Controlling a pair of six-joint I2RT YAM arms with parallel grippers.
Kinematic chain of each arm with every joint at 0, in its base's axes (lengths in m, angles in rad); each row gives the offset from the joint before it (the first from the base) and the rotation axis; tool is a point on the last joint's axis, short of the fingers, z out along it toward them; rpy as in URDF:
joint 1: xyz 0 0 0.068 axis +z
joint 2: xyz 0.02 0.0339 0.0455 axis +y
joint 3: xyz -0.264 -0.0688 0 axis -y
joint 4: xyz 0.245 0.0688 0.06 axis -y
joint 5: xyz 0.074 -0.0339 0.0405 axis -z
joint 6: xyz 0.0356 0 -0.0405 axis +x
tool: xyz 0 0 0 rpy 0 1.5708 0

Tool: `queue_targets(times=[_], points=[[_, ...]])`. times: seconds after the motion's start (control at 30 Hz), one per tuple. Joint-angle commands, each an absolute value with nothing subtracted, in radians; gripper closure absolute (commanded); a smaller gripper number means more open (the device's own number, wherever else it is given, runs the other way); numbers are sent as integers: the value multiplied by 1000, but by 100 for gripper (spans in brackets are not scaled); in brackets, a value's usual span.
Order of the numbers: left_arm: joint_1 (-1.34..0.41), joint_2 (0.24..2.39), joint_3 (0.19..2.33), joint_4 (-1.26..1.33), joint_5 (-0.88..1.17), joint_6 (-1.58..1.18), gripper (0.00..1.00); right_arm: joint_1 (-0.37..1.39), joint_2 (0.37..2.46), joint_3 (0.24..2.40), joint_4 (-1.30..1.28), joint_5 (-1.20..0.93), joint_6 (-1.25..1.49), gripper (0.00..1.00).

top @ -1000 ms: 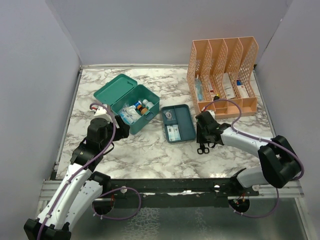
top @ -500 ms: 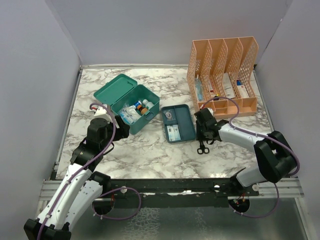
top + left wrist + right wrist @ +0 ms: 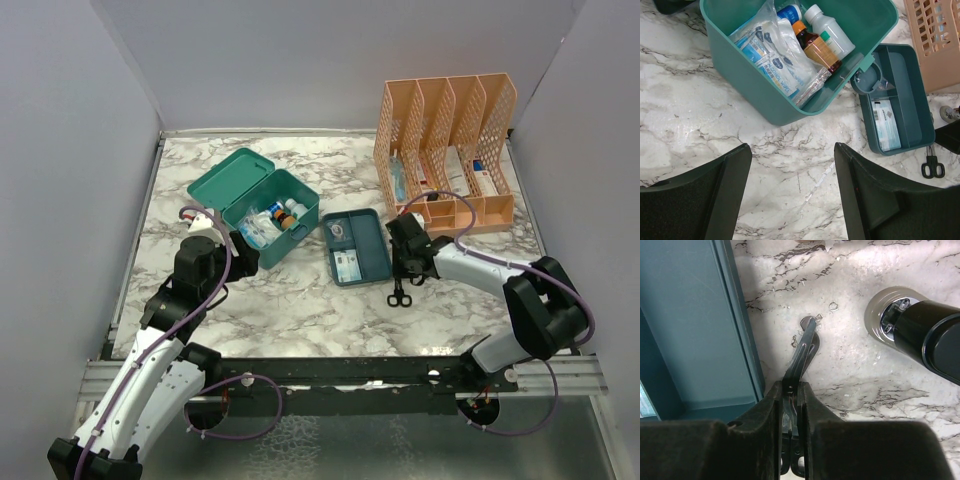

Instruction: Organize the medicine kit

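The teal medicine kit (image 3: 268, 205) stands open at the back left, lid tipped back, holding bottles and gauze packets (image 3: 785, 60). Its divided insert tray (image 3: 356, 246) lies beside it on the marble, with a packet in it (image 3: 886, 124). My right gripper (image 3: 405, 268) is shut on small black scissors (image 3: 802, 352) just right of the tray (image 3: 695, 325), blades pointing toward the back, handles (image 3: 399, 297) hanging toward the front. My left gripper (image 3: 792, 185) is open and empty above bare marble in front of the kit.
A peach lattice file organizer (image 3: 445, 150) with boxes in it stands at the back right. A roll of tape (image 3: 885, 315) lies on the marble right of the scissors. Grey walls close in the table on three sides.
My right gripper has shifted slightly left and back toward the tray with the scissors. The left arm has not moved.
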State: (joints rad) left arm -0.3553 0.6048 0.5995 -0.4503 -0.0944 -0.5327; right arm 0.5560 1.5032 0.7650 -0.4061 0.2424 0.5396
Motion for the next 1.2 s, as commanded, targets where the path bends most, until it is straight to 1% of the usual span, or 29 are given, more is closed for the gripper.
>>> queue_targets(times=[0.0, 0.23, 0.5, 0.6, 0.7, 0.87, 1.17], points=[[-355, 593, 597, -441, -103, -536, 30, 552, 1474, 762, -429, 266, 539, 91], [-355, 593, 597, -442, -103, -537, 30, 552, 1363, 731, -429, 266, 517, 92], [-355, 596, 597, -441, -100, -536, 30, 552, 1235, 683, -367, 229, 488, 93], [-355, 594, 597, -441, -100, -537, 30, 552, 1214, 693, -344, 178, 473, 94], [-356, 594, 597, -441, -100, -538, 30, 552, 1214, 725, -319, 75, 431, 95], [-356, 595, 597, -441, -97, -537, 30, 552, 1264, 793, -272, -11, 407, 95], [-355, 584, 597, -442, -99, -535, 30, 554, 1520, 955, -188, -15, 361, 95]])
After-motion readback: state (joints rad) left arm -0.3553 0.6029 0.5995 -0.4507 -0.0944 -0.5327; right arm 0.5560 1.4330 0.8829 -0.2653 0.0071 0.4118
